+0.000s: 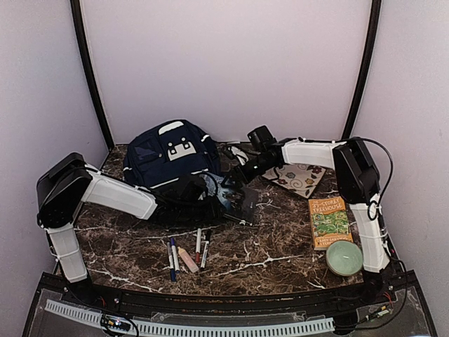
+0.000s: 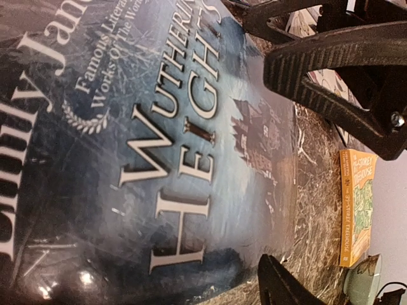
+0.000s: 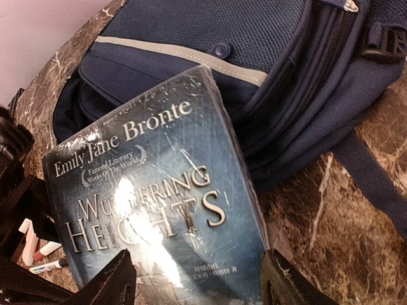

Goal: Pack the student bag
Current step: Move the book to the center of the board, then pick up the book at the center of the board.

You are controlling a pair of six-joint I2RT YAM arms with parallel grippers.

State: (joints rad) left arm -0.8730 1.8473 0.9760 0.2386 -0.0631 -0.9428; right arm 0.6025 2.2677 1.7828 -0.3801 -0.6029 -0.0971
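White shells clad the left arm [image 1: 116, 194] and right arm [image 1: 312, 152] behind each claw, joints black. The left claw [image 2: 264, 165] has black ribbed fingers [image 2: 331, 60] (a silver screw [image 2: 397, 119] at one finger's base).

The student bag [image 1: 172, 156] is sitting far and left of centre on the table [image 1: 280, 246]; a novel [image 1: 238, 200] is leaning against its near right side. Pens [image 1: 188, 251] are lying nearer, before the novel. At the right, a paperback [image 1: 329, 221] is lying behind a bowl [image 1: 344, 257]
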